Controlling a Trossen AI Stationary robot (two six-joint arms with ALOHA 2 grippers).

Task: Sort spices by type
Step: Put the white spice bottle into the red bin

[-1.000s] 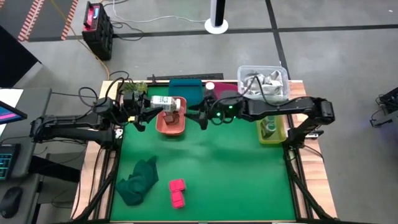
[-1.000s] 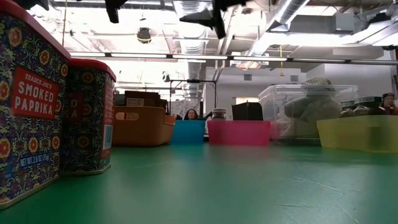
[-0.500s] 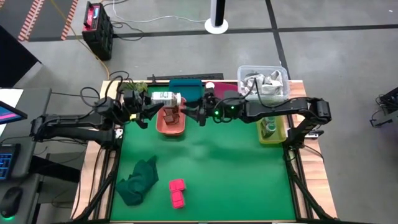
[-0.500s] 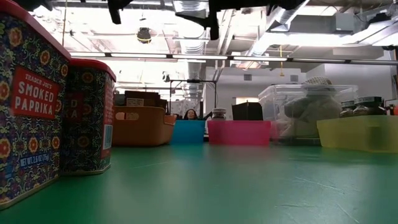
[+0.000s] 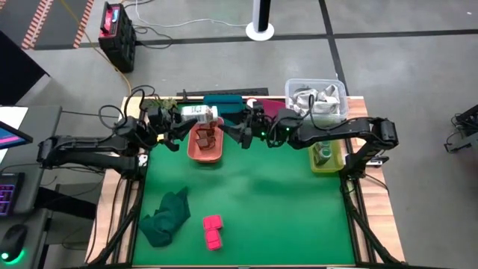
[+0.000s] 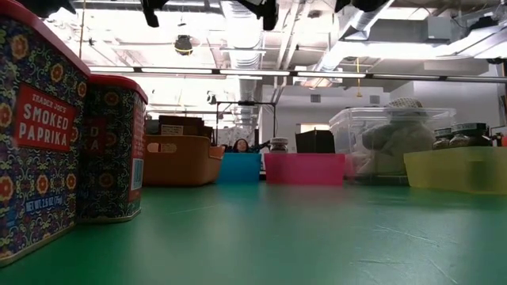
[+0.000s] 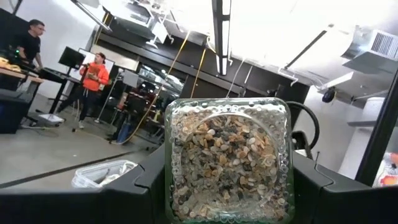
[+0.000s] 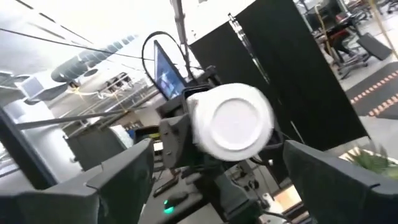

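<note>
While left gripper (image 5: 178,124) clamps white-topped jar (image 5: 200,113), right gripper (image 5: 233,134) gapes empty.

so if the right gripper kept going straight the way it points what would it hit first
Most likely the white-capped jar that the left gripper holds: the right gripper is open, aimed at its cap, above the salmon bin. The gap is hard to judge.

From my console, even overhead light falls flat on the green mat (image 5: 254,202), with only soft shadows beneath the arms. Ceiling strip lights (image 6: 238,73) glare white above the sharp paprika tin (image 6: 36,134). Behind the white jar lid (image 8: 233,121), the room smears into blur.
</note>
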